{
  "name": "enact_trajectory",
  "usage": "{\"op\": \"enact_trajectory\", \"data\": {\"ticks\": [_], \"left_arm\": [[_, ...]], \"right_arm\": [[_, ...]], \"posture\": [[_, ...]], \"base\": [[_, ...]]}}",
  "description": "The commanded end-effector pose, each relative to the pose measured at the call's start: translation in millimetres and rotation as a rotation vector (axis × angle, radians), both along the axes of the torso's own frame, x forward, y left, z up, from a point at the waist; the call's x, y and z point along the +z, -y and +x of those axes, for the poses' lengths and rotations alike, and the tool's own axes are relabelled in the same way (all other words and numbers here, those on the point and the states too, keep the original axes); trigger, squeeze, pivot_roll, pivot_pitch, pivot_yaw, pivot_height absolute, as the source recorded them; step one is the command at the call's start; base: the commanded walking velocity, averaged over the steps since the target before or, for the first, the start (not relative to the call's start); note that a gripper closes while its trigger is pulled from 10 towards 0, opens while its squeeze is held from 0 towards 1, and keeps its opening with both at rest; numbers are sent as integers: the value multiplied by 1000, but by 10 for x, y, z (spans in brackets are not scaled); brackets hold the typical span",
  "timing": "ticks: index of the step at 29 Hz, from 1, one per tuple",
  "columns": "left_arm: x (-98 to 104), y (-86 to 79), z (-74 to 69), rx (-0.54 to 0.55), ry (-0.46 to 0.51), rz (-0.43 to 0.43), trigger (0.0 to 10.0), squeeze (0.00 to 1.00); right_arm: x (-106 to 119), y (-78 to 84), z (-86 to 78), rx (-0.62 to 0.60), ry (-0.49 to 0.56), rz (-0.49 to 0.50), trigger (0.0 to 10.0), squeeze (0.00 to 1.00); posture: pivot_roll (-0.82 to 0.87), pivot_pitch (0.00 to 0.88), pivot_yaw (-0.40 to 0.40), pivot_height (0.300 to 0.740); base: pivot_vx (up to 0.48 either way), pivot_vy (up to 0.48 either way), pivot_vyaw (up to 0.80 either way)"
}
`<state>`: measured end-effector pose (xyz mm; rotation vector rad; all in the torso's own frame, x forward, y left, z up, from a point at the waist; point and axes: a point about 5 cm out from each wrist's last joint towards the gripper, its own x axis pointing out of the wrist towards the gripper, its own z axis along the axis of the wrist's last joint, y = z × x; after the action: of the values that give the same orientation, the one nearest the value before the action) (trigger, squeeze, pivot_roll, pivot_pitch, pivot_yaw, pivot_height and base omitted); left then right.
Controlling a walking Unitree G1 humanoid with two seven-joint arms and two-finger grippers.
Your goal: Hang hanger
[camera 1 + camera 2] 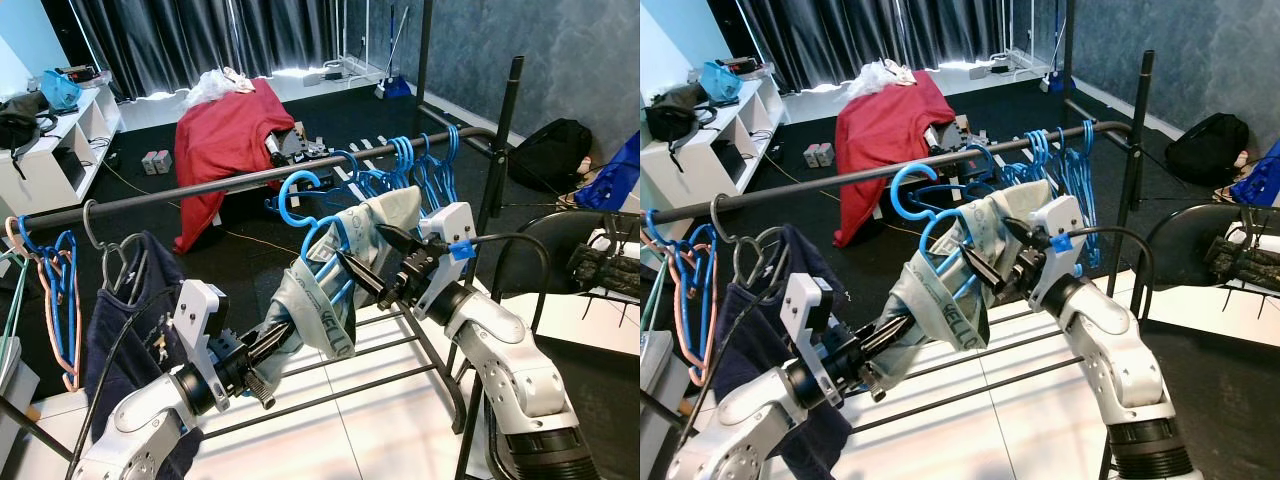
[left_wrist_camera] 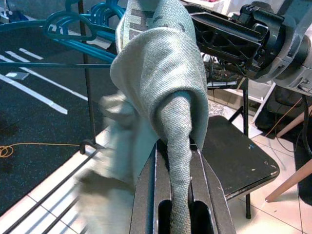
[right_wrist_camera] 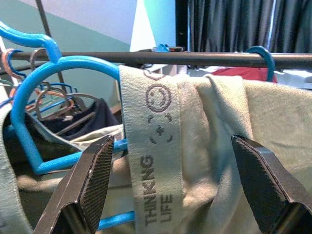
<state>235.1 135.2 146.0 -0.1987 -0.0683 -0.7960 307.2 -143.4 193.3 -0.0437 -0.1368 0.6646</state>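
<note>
Your left end effector [image 1: 262, 352] is clenched on the grey-green garment's [image 1: 325, 300] lower end, while that garment (draped over one blue hanger [image 1: 300, 190] just below the rail [image 1: 200, 188]) faces your released right end effector [image 1: 365, 260].

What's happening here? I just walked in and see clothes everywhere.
The robot is working at a clothes rail, trying to get a blue hanger carrying a grey-green garment onto it. The left gripper is shut on a lower fold of the garment, as the left wrist view shows. The right gripper is open, its fingers spread by the garment's printed waistband near the hanger. The hanger's hook is free, in front of the rail; it is not hooked on.
</note>
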Motion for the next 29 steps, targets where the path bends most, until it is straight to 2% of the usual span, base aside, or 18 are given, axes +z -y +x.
{"op": "enact_trajectory", "data": {"ticks": [1,3,11,12,14,15,25,29], "left_arm": [[44,-49,-22,7,15,-3,10000,0],[59,-61,-28,9,17,-4,10000,0],[79,-64,-26,12,23,-3,10000,0],[84,-64,-25,12,24,-2,10000,0],[86,-64,-24,13,25,-2,10000,0],[91,-64,-23,13,26,-2,10000,0],[34,-107,-2,35,15,46,10000,0],[7,-225,42,73,24,116,10000,0]], "right_arm": [[-54,-13,27,-22,-15,-38,10000,0],[-113,30,63,-72,-36,-84,10000,0],[-165,61,71,-84,-70,-104,10000,0],[-172,62,69,-83,-75,-103,8667,0],[-175,61,68,-83,-77,-103,8667,0],[-169,74,76,-96,-74,-93,0,0],[-112,83,95,-115,-50,-55,0,0],[-93,100,104,-127,-47,-43,0,0]], "posture": [[-108,0,73,740],[-108,0,71,740],[-108,0,71,740],[-109,0,70,740],[-109,0,70,740],[-109,0,71,740],[-110,0,73,740],[-112,0,73,740]], "base": [[0,0,0],[0,0,0],[0,0,0],[0,0,0],[0,0,0],[0,0,0],[0,0,0],[0,0,0]]}}
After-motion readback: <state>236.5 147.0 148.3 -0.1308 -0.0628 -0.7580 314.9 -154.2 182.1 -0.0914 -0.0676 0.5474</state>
